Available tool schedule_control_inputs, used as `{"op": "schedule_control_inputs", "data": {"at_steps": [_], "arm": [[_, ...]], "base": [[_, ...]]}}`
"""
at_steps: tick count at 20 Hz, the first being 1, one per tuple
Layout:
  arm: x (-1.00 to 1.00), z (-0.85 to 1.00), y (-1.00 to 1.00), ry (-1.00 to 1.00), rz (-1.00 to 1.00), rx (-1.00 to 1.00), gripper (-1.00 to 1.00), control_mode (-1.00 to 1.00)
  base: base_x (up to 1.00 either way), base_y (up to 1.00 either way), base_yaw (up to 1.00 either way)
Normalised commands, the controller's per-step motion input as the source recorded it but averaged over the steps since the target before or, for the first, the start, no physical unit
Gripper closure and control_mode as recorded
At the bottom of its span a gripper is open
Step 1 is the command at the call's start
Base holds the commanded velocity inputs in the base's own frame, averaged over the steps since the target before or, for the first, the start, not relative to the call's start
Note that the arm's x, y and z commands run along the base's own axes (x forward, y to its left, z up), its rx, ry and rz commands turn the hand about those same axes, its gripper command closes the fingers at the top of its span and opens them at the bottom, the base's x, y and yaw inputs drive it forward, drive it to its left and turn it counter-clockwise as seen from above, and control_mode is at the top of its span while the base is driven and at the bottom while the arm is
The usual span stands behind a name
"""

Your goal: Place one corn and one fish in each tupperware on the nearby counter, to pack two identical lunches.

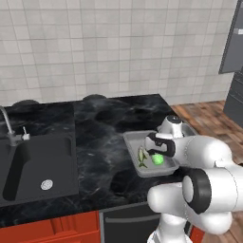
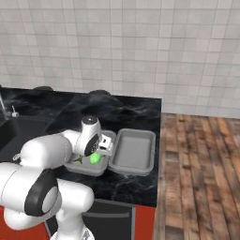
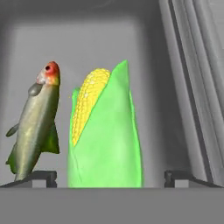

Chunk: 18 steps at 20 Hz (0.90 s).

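Note:
Two light-grey tupperware trays sit side by side on the black counter (image 1: 95, 137). In the left tupperware (image 2: 88, 168) a lime-green corn (image 2: 95, 159) lies beside an olive-silver fish (image 2: 78, 160). The right tupperware (image 2: 134, 149) holds nothing. My gripper (image 3: 110, 177) hangs just above the corn (image 3: 107, 131), open, its fingertips (image 3: 41, 176) standing apart on either side of the cob without touching it. The fish (image 3: 35, 122) lies to the left of the corn on the tray floor (image 3: 162, 87). From the left base view, my gripper (image 1: 157, 153) covers part of the tray (image 1: 129, 138) holding the corn (image 1: 157, 160) and the fish (image 1: 142, 157).
A dark sink basin (image 1: 38, 166) with a faucet (image 1: 8, 124) is set into the counter at the left. The counter ends just right of the trays, where wooden floor (image 2: 201, 164) begins. A dark tall unit (image 1: 233, 42) stands at the far right.

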Motion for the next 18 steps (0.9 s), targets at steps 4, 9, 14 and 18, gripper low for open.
{"op": "schedule_control_inputs", "data": {"at_steps": [4,9,14,18], "arm": [[-0.47,0.59,-0.13,0.0,0.0,0.01,-1.0,-1.0],[-0.73,0.98,0.0,-0.04,0.0,0.0,-1.0,-1.0],[-0.82,0.84,0.0,-0.05,0.0,0.0,-1.0,-1.0],[-0.8,0.57,0.0,-0.1,0.0,0.0,-1.0,-1.0]], "base": [[0.0,0.0,0.0],[0.0,0.0,0.0],[0.0,0.0,0.0],[0.0,0.0,0.0]]}}
